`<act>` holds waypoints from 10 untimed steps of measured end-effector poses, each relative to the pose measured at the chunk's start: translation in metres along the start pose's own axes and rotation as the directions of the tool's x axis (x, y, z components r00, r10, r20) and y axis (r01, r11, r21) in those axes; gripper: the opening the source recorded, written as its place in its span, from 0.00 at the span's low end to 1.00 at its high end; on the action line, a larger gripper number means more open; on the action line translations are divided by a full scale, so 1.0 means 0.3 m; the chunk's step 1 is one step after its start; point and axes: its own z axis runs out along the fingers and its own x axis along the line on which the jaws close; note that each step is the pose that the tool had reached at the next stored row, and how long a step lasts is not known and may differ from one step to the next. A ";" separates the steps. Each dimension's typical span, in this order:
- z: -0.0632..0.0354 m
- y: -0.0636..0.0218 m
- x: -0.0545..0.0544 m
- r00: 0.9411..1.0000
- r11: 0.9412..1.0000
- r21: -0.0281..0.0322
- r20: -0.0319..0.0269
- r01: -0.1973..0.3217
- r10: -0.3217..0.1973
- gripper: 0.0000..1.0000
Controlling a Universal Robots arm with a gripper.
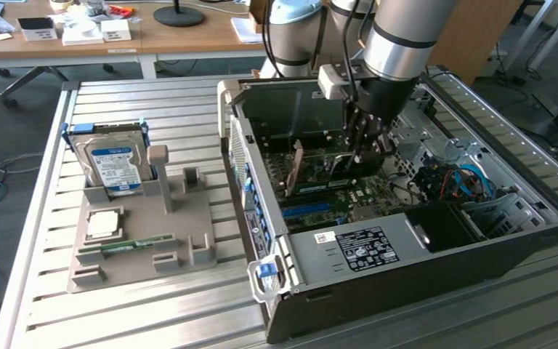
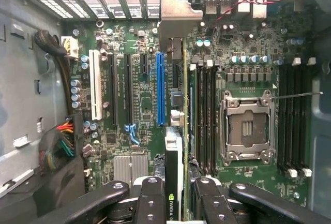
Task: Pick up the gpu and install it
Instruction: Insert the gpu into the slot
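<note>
Wrist view: jaws clamped on the gpu [image 2: 175,151], a flat green board with black cooler, held edge-on over the green motherboard [image 2: 139,105] beside its long blue slot [image 2: 160,87]; installing seems underway; seating demands its edge square over a slot.

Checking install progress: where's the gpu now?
Exterior view: the gpu is inside the open case, between the jaws, over the motherboard; wrist view: just beside the blue slot.
</note>
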 end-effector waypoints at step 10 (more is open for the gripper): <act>0.035 0.029 0.003 1.000 1.000 0.004 0.000 0.000 0.000 0.27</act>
